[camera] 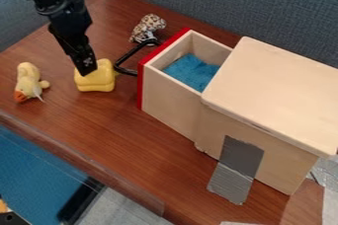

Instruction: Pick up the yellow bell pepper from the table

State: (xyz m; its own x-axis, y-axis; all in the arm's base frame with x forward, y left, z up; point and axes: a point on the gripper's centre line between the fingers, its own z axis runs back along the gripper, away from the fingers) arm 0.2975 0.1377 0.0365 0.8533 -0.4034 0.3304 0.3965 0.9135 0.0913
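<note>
Black gripper point(86, 71), grasp or release indeterminable; yellow block point(97, 81), directly at its tip, apparently best held squarely and kept clear of the black drawer handle point(119, 65) alongside.

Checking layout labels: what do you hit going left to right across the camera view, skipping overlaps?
Yellow plush duck → yellow block-like toy → spotted plush toy → blue cloth in the open drawer → gray tape on the wooden box's side.
</note>
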